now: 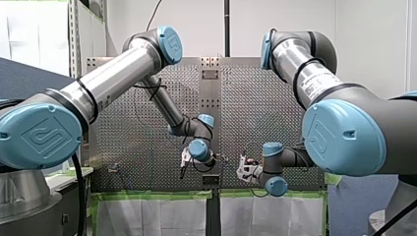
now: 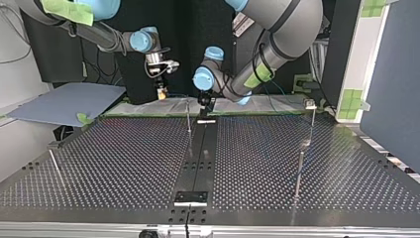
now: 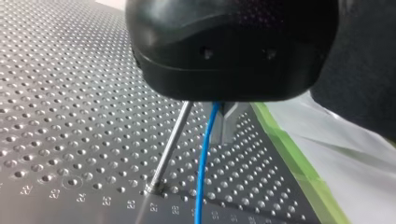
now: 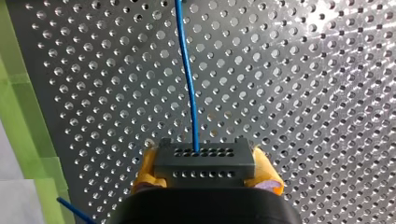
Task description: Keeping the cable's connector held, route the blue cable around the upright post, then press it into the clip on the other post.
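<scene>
In the right wrist view my right gripper (image 4: 204,175) has its yellow pads (image 4: 148,170) shut on a dark grey connector (image 4: 204,161). The blue cable (image 4: 188,79) runs from the connector straight ahead over the perforated plate. My left gripper (image 3: 217,111) is black and shut on the blue cable (image 3: 203,163), which hangs down from between its fingers. A thin upright post (image 3: 169,151) stands just beside that cable. In the top view my left gripper (image 2: 205,102) hovers by this post (image 2: 188,116), and my right gripper (image 2: 161,92) is further toward the view's left. The clip (image 2: 310,104) tops another post at the view's right.
Green tape (image 3: 292,158) lines the table's near edge by both grippers. A dark centre strip (image 2: 200,153) runs across the perforated table, with a small bracket (image 2: 191,198) at its far end. A thin rod (image 2: 55,166) leans at the top view's left, beside a blue-grey board (image 2: 64,101).
</scene>
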You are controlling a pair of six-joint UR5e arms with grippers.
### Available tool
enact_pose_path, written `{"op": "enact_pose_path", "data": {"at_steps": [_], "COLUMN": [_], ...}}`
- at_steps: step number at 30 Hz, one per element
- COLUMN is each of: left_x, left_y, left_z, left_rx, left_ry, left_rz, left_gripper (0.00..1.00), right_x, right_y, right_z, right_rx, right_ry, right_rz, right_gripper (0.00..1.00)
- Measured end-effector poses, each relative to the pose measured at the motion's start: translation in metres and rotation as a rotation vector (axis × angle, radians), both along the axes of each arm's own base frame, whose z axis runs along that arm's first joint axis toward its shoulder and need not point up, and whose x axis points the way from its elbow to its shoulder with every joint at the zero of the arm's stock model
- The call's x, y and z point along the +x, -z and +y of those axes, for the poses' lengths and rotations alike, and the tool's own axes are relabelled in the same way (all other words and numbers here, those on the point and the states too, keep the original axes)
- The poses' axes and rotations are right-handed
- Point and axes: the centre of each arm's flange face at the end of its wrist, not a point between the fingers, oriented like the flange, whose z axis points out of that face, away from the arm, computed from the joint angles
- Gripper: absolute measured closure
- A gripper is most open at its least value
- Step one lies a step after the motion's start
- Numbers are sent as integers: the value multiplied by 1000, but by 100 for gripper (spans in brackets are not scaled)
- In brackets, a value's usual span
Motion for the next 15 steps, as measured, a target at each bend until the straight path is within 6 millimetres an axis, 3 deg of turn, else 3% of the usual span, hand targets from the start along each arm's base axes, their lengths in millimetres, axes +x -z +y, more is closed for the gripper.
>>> {"op": "enact_pose_path", "data": {"at_steps": [15], "left_x": [9], "left_y": [1], "left_z": [5], "left_rx": [-109], "left_ry": [20], "left_rz": [41], "left_gripper": [100], "right_x": [-7], "right_y": [-2], "right_z": [-15], "right_rx": [4], "right_ry": [-2], "right_rz": [4], "right_gripper": [100]}}
